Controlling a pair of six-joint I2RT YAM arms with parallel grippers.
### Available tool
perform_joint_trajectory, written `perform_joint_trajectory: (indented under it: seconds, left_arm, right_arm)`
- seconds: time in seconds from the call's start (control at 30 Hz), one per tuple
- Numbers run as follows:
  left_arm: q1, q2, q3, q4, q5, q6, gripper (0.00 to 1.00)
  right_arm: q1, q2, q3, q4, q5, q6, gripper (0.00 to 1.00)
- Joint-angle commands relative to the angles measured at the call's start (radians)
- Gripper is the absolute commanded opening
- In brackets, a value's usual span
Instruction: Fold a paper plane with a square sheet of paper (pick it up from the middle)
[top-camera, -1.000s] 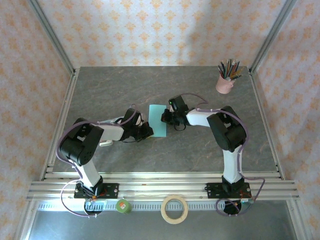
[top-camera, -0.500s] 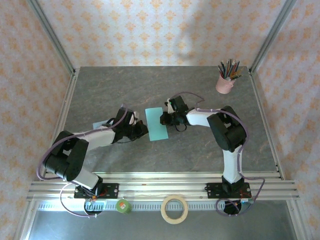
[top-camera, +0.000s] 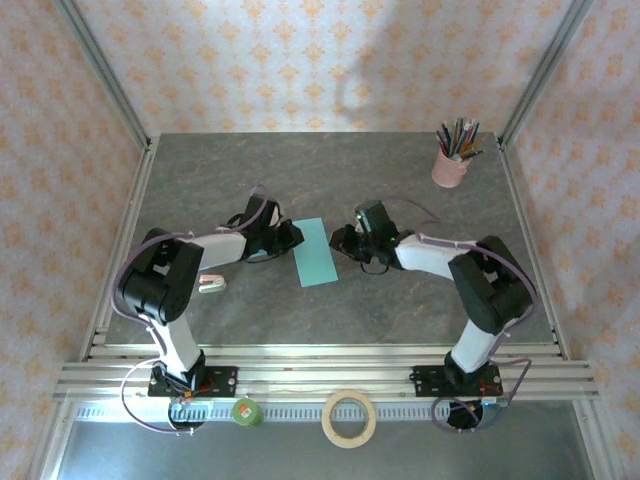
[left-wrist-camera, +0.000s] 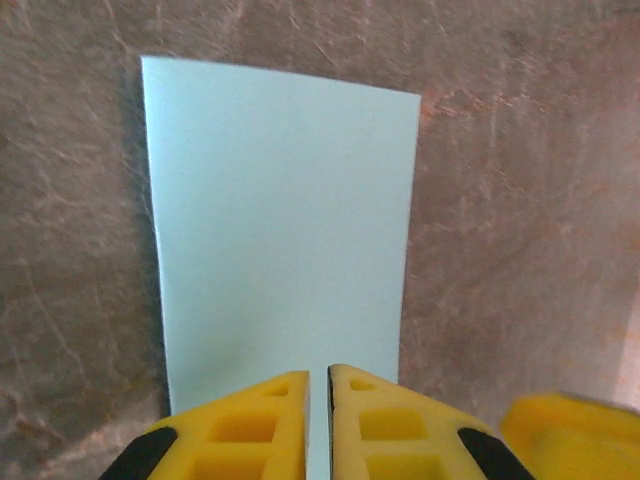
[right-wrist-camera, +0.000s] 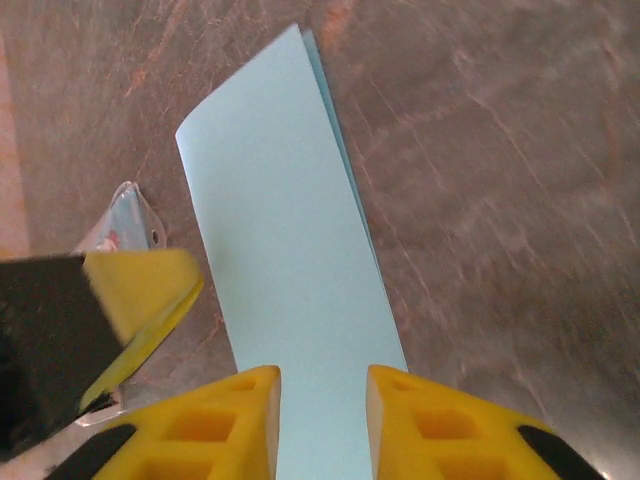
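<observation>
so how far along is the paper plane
Done: the paper lies flat, folded in half into a narrow rectangle with doubled edges. In hand: the left gripper, shut, and the right gripper, open, sit low on either side of it. Left: all the nose and wing folds; there is no pointed shape yet.

Top view: high, behind the arm bases at frame bottom, looking down over the whole table (top-camera: 420, 190). Both wrist views: very close, angled down past own jaws at bottom edge. All three share the sheet of paper (top-camera: 316, 252), mid-frame.
</observation>
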Motion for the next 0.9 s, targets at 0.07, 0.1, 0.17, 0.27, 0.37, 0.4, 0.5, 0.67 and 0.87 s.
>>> perform_joint_trajectory:
  seconds: [0.07, 0.1, 0.17, 0.27, 0.37, 0.4, 0.5, 0.67, 0.87]
  left_arm:
    - [0.010, 0.030, 0.059, -0.020, -0.099, 0.053, 0.16]
    - [0.011, 0.033, 0.051, -0.008, -0.098, 0.054, 0.16]
    - [0.013, 0.040, 0.043, 0.014, -0.089, 0.054, 0.16]
    - [0.014, 0.062, 0.038, 0.042, -0.076, 0.047, 0.15]
    - [0.013, 0.083, 0.047, 0.004, -0.105, 0.037, 0.15]
    - [0.013, 0.088, 0.050, -0.011, -0.119, 0.034, 0.15]
    - [0.014, 0.099, 0.037, -0.010, -0.129, 0.013, 0.15]
    - [0.014, 0.110, 0.028, -0.023, -0.149, -0.001, 0.15]
    - [0.014, 0.121, 0.023, -0.032, -0.153, 0.010, 0.15]
  right_arm:
    - [0.003, -0.058, -0.078, 0.019, 0.010, 0.132, 0.34]
    - [0.007, -0.058, -0.083, 0.001, 0.005, 0.131, 0.35]
    - [0.014, -0.058, -0.092, -0.009, -0.014, 0.130, 0.36]
    - [0.022, -0.061, -0.105, -0.014, -0.024, 0.133, 0.36]
    - [0.028, -0.067, -0.116, -0.005, -0.029, 0.125, 0.36]
    - [0.028, -0.066, -0.117, -0.008, -0.030, 0.121, 0.36]
    - [0.035, -0.062, -0.120, -0.011, -0.039, 0.114, 0.36]
    - [0.055, -0.058, -0.122, -0.035, -0.049, 0.105, 0.37]
    - [0.059, -0.054, -0.123, -0.077, -0.034, 0.097, 0.38]
